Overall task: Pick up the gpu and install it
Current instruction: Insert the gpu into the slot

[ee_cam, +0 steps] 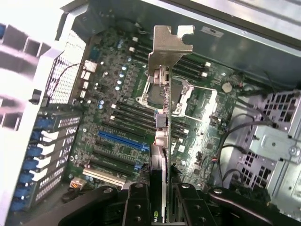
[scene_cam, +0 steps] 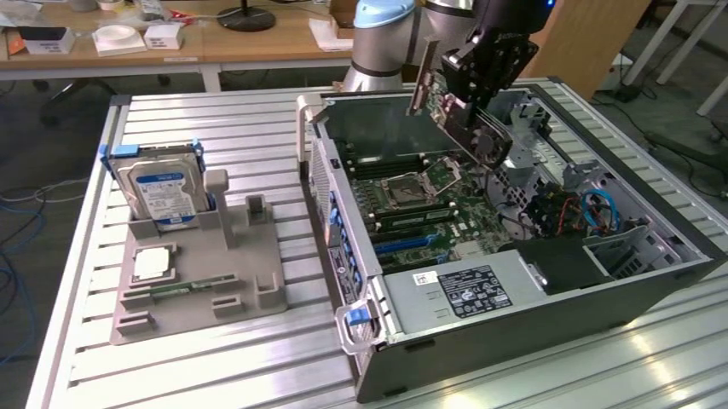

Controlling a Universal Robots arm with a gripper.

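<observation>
As it is hanging over the open case, the claw [scene_cam: 466, 95]: clenching on the gpu [scene_cam: 483, 136], jaws pressing against the card's two flat faces.
Gpu position: hanging just beneath the claw, in the air, touching neither the motherboard [scene_cam: 421, 204] nor the walls of the case [scene_cam: 534, 341].
Gpu long axis: running away from the claw at a tilt, with the silvery bracket [scene_cam: 424, 81] sitting at the end farther from the fingers.
Wrist view: the gpu [ee_cam: 161, 127] is showing edge-on, lying in line with the gap of the claw [ee_cam: 160, 200].
Blue slot [ee_cam: 120, 140]: lying below the claw and off to one side of the card's edge; I am judging the card as not yet lined up along it.
Arm: the only one working here, and it is carrying the part.
Counter [scene_cam: 170, 375]: lying well apart from the claw, bearing the grey holder [scene_cam: 245, 281] with the hard drive [scene_cam: 165, 192] standing in it.
Stage: I am reckoning the pick-up done and the seating not yet done.
</observation>
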